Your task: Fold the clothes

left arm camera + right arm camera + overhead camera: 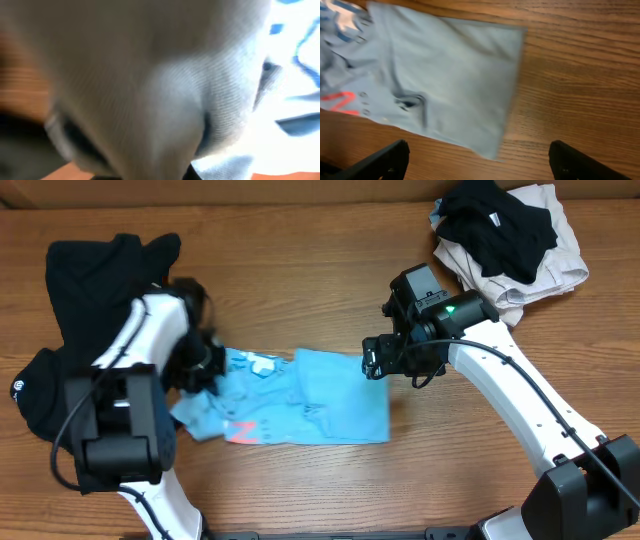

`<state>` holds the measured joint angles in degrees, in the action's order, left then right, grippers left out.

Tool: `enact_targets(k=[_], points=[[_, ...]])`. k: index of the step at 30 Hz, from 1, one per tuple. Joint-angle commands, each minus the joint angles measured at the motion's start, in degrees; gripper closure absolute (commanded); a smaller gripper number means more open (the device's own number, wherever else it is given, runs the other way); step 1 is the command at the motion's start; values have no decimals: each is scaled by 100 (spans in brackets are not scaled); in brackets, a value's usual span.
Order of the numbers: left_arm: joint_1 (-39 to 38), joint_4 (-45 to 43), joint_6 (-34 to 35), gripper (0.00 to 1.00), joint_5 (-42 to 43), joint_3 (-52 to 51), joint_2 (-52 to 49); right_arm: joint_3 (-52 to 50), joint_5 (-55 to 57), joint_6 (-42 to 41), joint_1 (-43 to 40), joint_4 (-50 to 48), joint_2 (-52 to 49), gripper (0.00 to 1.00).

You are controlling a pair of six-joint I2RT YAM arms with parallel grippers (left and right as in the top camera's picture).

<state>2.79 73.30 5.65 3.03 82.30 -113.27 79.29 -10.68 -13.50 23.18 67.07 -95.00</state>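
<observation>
Wooden table (320, 260), light blue shirt (330, 405) lying between both arms.
Its red print (340, 102) is unreadable; right gripper (479, 150) spread wide above the hem; left gripper (205, 365) buried in cloth, grip unclear.

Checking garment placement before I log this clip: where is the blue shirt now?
Overhead, the blue shirt lies in the middle of the table, the left gripper at its left end and the right gripper by its upper right corner.
</observation>
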Motion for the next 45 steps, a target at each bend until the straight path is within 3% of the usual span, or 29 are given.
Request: enact_targets(k=[1,6,9,18,19,21,22,24,25,32,38,45], points=[[249,448,-146,96,-214,977,15,136,44,-2,-162,15,55,9],[35,957,-203,96,-68,1725,15,175,-175,2,-638,114,127,19],[-313,1040,-225,96,146,1738,13,295,-354,35,-1058,229,269,19],[-2208,848,-227,96,229,1718,13,957,-444,398,-2105,787,796,19],[-2450,841,-227,92,188,1716,13,975,-444,398,-2205,809,852,19],[-2837,769,-225,78,81,1705,13,975,-444,402,-2354,850,940,19],[-3053,658,-227,67,79,1694,13,975,-448,442,-2420,881,968,19],[-3397,396,-225,14,81,1652,13,975,-446,496,-2490,942,981,18],[-3628,192,-223,0,11,1631,13,973,-444,505,-2511,984,981,18],[-3499,-35,483,0,-236,1878,24,973,-455,507,-2511,1029,981,18],[-2704,413,647,0,-210,3237,120,955,-807,649,-2271,940,981,18],[-1633,549,874,0,-212,4546,144,874,-782,761,-866,72,813,22]])
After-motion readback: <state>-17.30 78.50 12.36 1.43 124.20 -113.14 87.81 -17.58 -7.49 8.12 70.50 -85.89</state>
